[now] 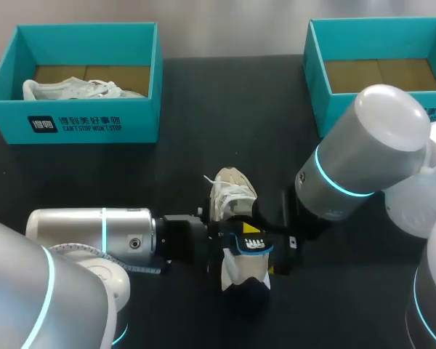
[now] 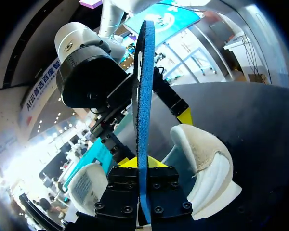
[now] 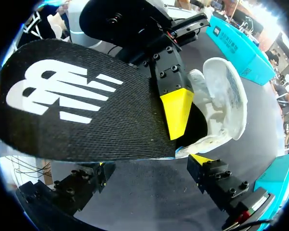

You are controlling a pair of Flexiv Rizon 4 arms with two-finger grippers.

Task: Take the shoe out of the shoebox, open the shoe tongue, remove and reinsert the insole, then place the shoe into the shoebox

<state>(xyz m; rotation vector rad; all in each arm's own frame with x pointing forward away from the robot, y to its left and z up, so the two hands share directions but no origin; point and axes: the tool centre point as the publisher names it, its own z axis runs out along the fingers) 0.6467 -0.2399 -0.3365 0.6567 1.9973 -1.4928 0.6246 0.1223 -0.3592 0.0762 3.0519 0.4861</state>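
A white shoe (image 1: 234,195) lies in the middle of the black table, its heel (image 2: 204,166) toward the front. My left gripper (image 1: 229,240) (image 2: 143,163) is shut on the insole (image 2: 144,86), which stands on edge over the shoe's heel opening. The insole shows its blue side in the left wrist view and a black top with a white logo (image 3: 77,106) in the right wrist view. One yellow fingertip (image 3: 177,110) of the left gripper presses on that top. My right gripper (image 1: 283,251) (image 3: 144,175) is open just beside the insole, with its fingers wide apart.
A teal shoebox (image 1: 73,123) at the back left holds another white shoe (image 1: 73,89). A second teal shoebox (image 1: 327,80) stands at the back right, with only its cardboard floor showing inside. My right arm's big elbow (image 1: 370,145) hangs over the table's right side.
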